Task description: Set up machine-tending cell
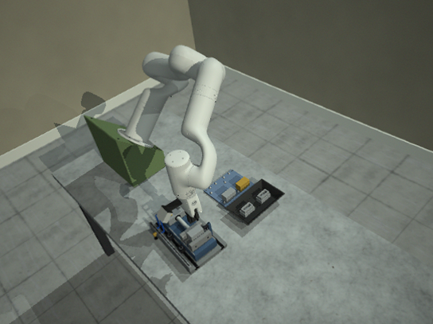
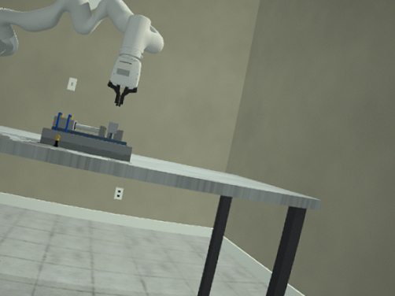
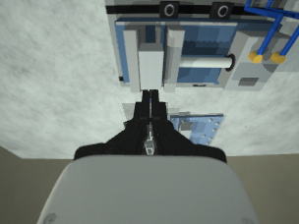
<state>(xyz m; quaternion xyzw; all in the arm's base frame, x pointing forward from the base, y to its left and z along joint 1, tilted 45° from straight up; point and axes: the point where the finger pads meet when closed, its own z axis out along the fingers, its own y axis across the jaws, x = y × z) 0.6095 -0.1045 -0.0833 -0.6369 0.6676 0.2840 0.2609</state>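
The vise stands near the table's left edge; it also shows in the side view (image 2: pixel 86 136) and the wrist view (image 3: pixel 177 54). A light aluminium blank (image 3: pixel 149 66) lies in its opening, between the fixed jaw (image 3: pixel 130 59) and the moving jaw (image 3: pixel 174 59). My gripper (image 1: pixel 194 218) (image 2: pixel 119 102) hangs in the air well above the vise, fingers shut with nothing between them (image 3: pixel 149 95). The blue infeed plate (image 1: pixel 227 186) holds one aluminium blank (image 1: pixel 228 194) and one brass blank (image 1: pixel 242 184). The black outfeed tray (image 1: pixel 257 204) holds two finished parts (image 1: pixel 246 209) (image 1: pixel 263 195), pockets up.
A green wedge-shaped pedestal (image 1: pixel 126 153) carries the arm's base at the back left. Blue hoses (image 3: pixel 268 29) and a cylinder rod (image 3: pixel 207 63) sit at the vise's far end. The infeed plate's corner with pins (image 3: pixel 197 130) shows below the vise in the wrist view.
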